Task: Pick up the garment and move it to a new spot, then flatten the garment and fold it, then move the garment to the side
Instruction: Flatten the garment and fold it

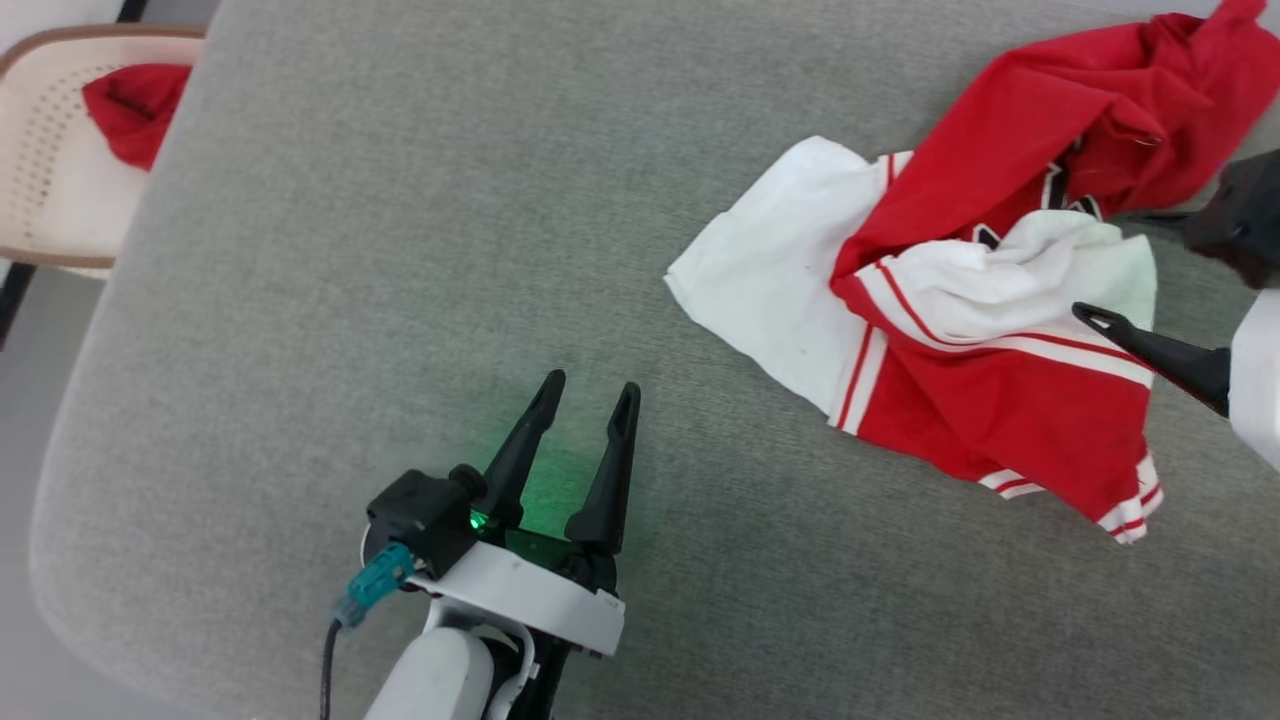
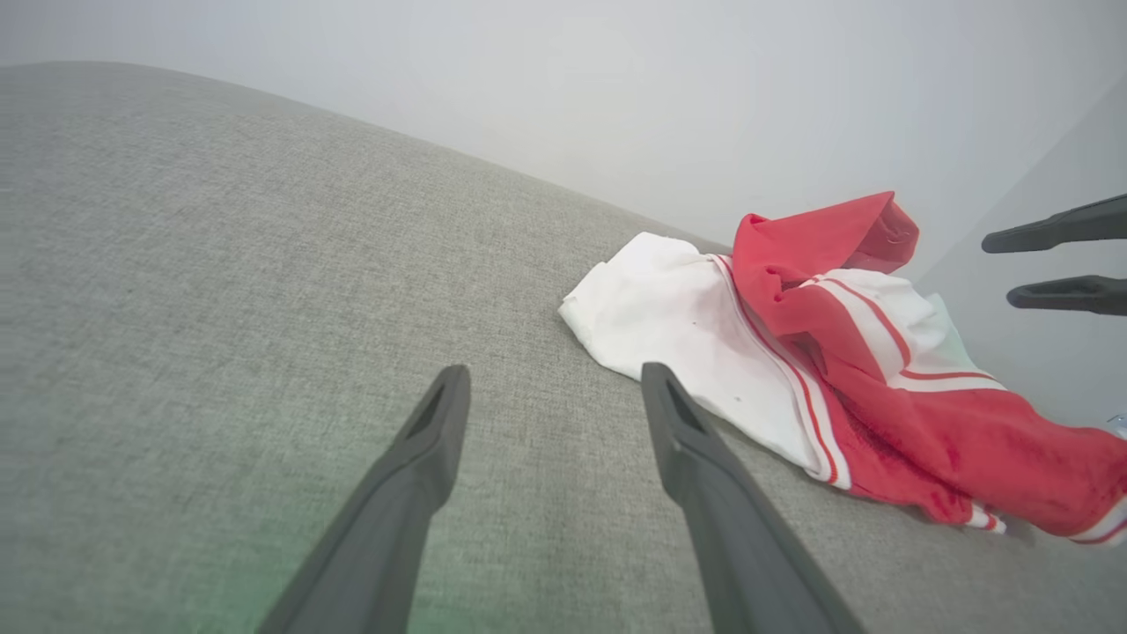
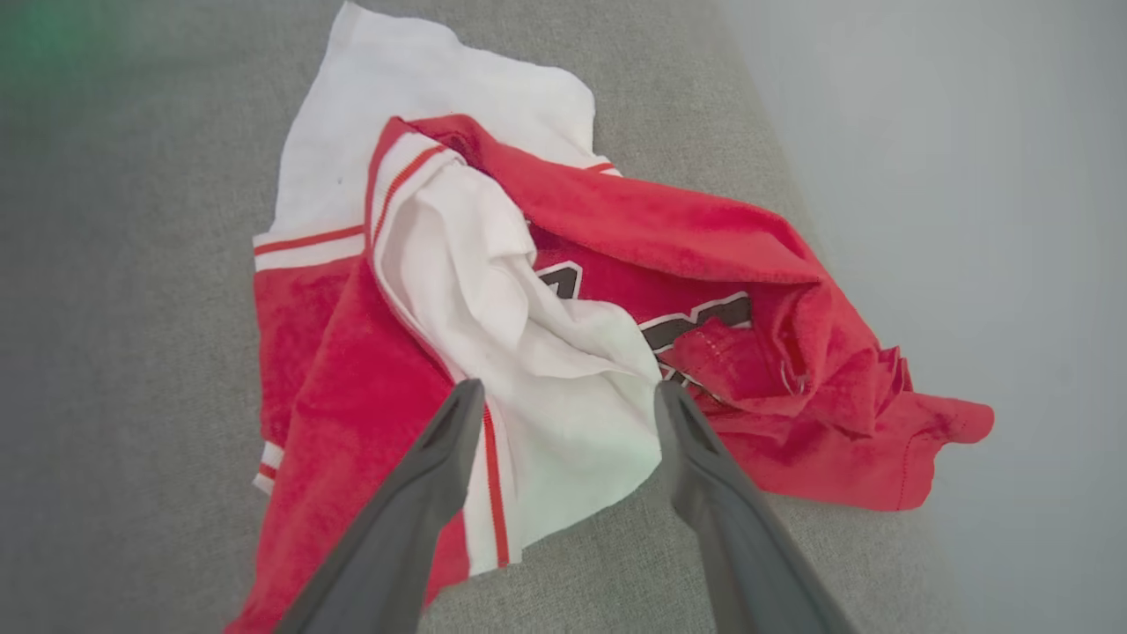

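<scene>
— What was seen of the garment, and of what it was made?

— A soft knitted jersey cloth was noted, red with a white panel and white-red-white striped bands along its edges. It was crumpled, not flat: a white flap was spread to the left, a red fold was thrown over the middle, and dark block lettering edged in white was partly shown under that fold. It was found at the far right of the counter, near the right-hand edge.

— And the counter itself?

— A grey, coarsely woven covering with rounded corners was observed. A green glow was cast on it around the left gripper.

— How were the fingers set?

— Both pairs, long, dark and tapered, were held spread, with nothing pinched. The left gripper was placed near the front of the counter, well apart from the garment, which lay ahead of it and to its right. In the right wrist view the right gripper was seen with its tips on either side of a bunched white fold of the garment; whether the cloth was touched could not be told.

— Anything beside the counter?

— A cream perforated basket with a brown rim was seen at the left, and a plain red cloth was lying inside it.
</scene>
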Robot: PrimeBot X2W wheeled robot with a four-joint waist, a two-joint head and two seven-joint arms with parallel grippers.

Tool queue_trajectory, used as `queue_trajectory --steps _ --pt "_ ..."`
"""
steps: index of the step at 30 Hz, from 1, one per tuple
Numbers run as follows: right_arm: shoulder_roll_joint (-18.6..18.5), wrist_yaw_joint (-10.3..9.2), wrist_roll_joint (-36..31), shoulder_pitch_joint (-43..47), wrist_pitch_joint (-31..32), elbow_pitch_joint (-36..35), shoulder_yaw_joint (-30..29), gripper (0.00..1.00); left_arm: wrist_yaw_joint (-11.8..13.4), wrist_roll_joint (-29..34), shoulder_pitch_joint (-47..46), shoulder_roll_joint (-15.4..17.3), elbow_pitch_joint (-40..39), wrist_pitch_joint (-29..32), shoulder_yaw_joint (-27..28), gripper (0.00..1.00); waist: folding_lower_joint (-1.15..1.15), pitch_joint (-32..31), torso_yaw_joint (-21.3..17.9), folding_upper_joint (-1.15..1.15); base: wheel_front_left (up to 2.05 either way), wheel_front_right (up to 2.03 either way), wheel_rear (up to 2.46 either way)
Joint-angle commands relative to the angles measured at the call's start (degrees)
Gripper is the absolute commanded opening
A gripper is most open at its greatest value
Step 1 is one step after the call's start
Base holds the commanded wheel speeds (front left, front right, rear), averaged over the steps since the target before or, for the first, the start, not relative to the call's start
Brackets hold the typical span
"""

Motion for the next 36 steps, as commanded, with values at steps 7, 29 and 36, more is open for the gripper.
queue_trajectory --steps 7,29,36 --pt "1.0 -0.06 -4.2 1.3 5.9 -1.0 0.2 1.0 0.8 0.2 0.7 0.0 -1.4 0.0 -0.8 1.0 0.0 0.6 3.1 0.0 0.0 0.0 0.0" --pt "0.3 -0.06 -1.2 2.4 0.9 4.9 0.1 0.0 1.4 2.4 0.7 0.0 -2.7 0.0 0.1 1.0 0.0 0.7 2.3 0.0 0.0 0.0 0.0" --pt "-5.3 -0.06 8.0 4.8 -9.5 8.7 -0.9 0.0 1.1 3.5 2.1 0.0 -2.4 0.0 1.8 1.0 0.0 -1.4 -0.5 0.0 0.0 0.0 0.0"
